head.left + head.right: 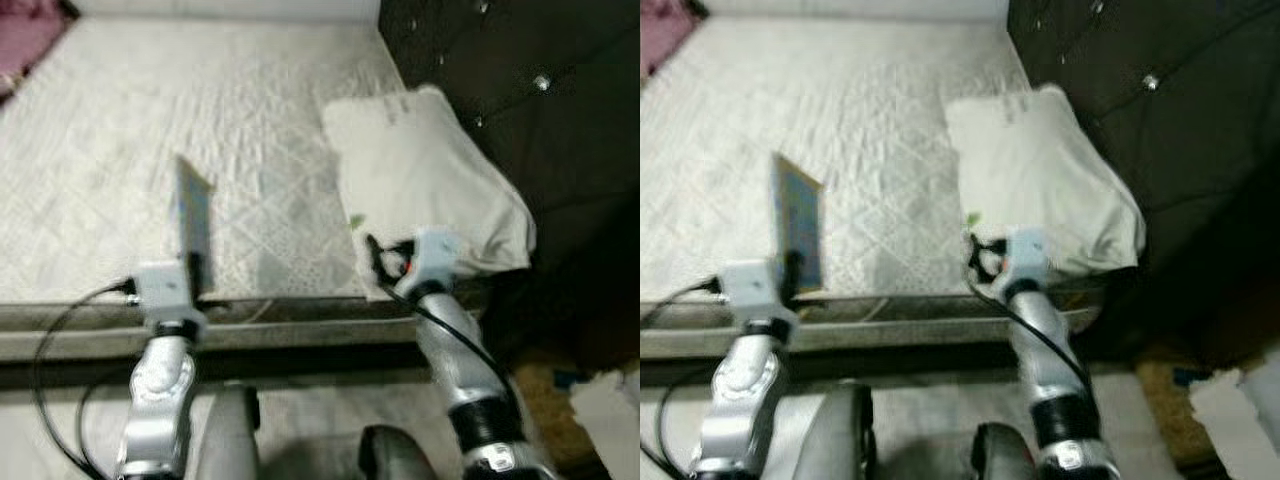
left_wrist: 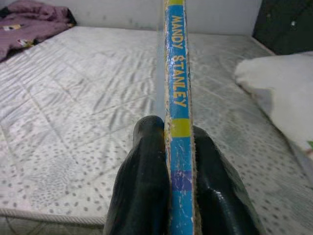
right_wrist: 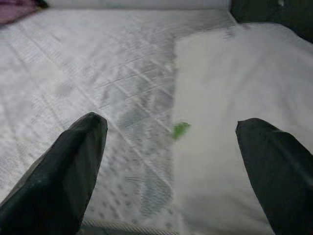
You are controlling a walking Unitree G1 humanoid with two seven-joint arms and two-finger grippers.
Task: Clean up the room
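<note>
I hold a thin book upright in my left gripper, the two black fingers pinched tight on either side of its lower spine. The spine is blue with yellow bands and worn, chipped edges, and yellow letters run down it reading MANDY STANLEY. From my head the book stands edge-on over the near left part of a pale quilted mattress, its cover blue with a lighter border. To the right on the mattress lies a white pillow, rumpled, with a small green scrap at its near left edge.
</note>
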